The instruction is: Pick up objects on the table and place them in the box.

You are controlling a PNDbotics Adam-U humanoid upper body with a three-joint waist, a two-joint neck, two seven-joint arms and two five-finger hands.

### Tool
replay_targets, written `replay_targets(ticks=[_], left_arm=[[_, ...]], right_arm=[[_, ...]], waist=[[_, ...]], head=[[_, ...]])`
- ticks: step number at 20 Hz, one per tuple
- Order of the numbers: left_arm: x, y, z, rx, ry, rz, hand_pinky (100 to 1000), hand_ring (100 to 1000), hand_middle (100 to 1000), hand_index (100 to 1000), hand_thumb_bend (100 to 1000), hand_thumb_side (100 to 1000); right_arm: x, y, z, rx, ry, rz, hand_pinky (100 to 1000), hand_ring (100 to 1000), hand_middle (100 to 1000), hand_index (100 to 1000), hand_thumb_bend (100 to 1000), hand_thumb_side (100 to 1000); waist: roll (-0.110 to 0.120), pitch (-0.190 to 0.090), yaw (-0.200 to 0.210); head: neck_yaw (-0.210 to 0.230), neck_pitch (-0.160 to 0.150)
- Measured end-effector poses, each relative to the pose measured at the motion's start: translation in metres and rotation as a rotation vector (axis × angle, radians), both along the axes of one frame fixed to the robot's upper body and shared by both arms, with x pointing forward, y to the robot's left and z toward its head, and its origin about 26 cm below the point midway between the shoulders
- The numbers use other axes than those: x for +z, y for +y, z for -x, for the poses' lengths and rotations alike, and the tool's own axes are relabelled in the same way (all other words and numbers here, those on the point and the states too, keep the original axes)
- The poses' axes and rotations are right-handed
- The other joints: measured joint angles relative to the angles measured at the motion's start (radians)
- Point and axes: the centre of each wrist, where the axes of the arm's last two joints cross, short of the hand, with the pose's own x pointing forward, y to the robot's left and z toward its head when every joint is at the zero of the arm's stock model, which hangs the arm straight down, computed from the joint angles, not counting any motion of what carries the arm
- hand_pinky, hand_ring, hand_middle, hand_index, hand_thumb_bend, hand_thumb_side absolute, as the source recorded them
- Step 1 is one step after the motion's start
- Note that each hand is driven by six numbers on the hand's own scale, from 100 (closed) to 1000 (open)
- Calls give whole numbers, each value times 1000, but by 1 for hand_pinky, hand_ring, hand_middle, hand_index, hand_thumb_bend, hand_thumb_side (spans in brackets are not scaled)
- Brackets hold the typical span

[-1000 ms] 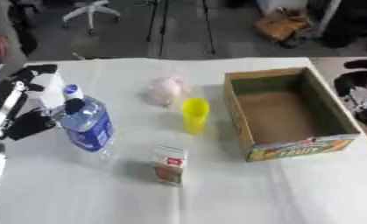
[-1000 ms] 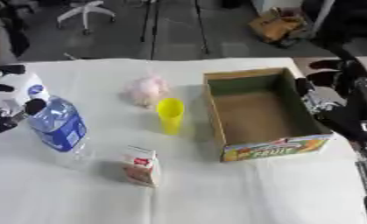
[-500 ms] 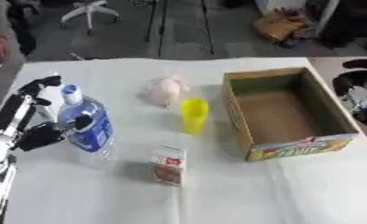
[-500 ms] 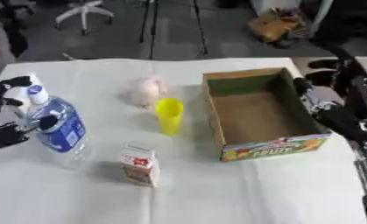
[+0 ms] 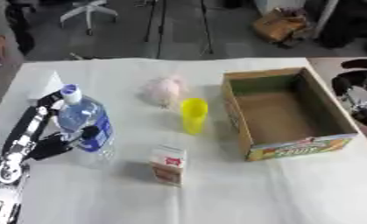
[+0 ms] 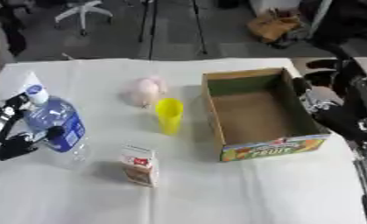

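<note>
In the left eye view, my left robot hand [image 5: 54, 142] is closing around the water bottle [image 5: 82, 119] at the left side of the bench [image 5: 217, 192]; a second ago it was standing off to the bottle's left, and now the thumb and fingers are curling onto its near and far flanks, though I am judging the wrap as not quite finished; the bottle is standing upright on the cloth, not yet lifted. To the right of that robot hand the small carton [image 5: 168, 164] is standing nearest, then the yellow cup [image 5: 193, 114] and the pink soft thing [image 5: 164, 89] beyond it, all untouched; the cardboard box [image 5: 324, 144] is lying well apart to the right, and I am seeing nothing inside it.

In the right eye view, my right robot hand [image 6: 322, 101] is hanging just beyond the box's right wall; I cannot tell how far its fingers are open, and it is holding nothing I can see. So the first pick is only starting; I am reckoning the bottle needs a secure hold before the long carry across to the box.
</note>
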Motion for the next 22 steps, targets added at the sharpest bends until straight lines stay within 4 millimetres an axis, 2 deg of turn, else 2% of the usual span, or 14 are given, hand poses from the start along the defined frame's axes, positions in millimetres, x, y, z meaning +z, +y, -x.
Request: replay_targets(ticks=[6,7,9,10,12,14,15,16,19,20,22], left_arm=[[-5,2,0,-72,40,19,705,944,752,920,1000,635],[-6,2,-1,-77,45,20,691,918,733,906,1000,611],[-6,3,0,-79,53,21,677,899,705,890,936,578],[-6,4,0,-76,56,21,677,899,705,890,936,578],[-7,4,0,-70,60,17,631,864,646,841,754,529],[-7,4,0,-63,61,14,628,861,642,837,745,526],[-7,4,0,-60,62,12,583,823,601,803,609,465],[-7,4,0,-56,62,11,563,807,587,782,550,436],[-7,5,0,-38,58,16,557,800,580,774,529,427],[-7,5,0,-32,56,19,511,757,536,724,416,375],[-7,5,0,-18,51,24,511,757,536,724,416,375]], right_arm=[[0,1,0,2,1,0,758,711,735,1000,438,393],[0,1,0,2,1,0,758,711,735,1000,437,394],[0,1,0,2,1,0,757,711,735,1000,436,394],[0,1,0,2,1,0,757,711,735,1000,436,394],[0,1,0,2,1,0,757,710,735,1000,435,395],[0,1,0,2,1,0,757,710,735,1000,435,395],[0,1,0,2,1,0,757,710,735,1000,434,397],[0,1,0,2,1,0,757,710,735,1000,433,397],[0,1,0,2,1,0,757,710,735,1000,433,397],[0,1,0,2,1,0,758,710,735,1000,433,397],[0,1,0,2,1,0,758,710,735,1000,433,397]], waist=[[0,0,0],[0,0,0],[0,0,0],[0,0,0],[0,0,0],[0,0,0],[0,0,0],[0,0,0],[0,-1,0],[0,-1,0],[0,-1,0]], head=[[0,0],[0,0],[0,0],[0,0],[0,0],[-1,0],[-1,0],[-1,0],[-1,0],[-1,0],[-2,0]])
